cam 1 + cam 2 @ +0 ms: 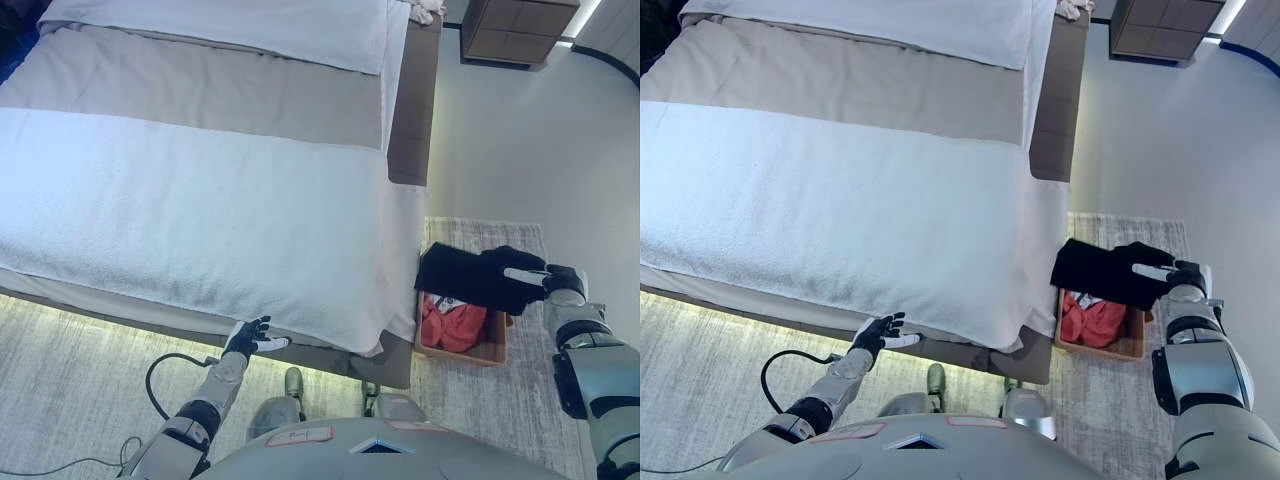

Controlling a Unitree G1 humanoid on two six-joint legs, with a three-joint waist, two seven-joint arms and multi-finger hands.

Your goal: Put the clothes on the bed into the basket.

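A black garment (470, 273) hangs over the basket (494, 350), which stands on the floor by the bed's corner. My right hand (522, 275) is shut on the garment and holds it above the basket. A red garment (453, 322) lies inside the basket. My left hand (250, 338) is open and empty, just below the front edge of the bed (200, 210). The bed's white cover shows no clothes on it.
A wooden nightstand (515, 30) stands at the far right by the wall. A patterned rug (80, 370) covers the floor in front of the bed and under the basket. The bed's grey frame (412, 110) runs along its right side.
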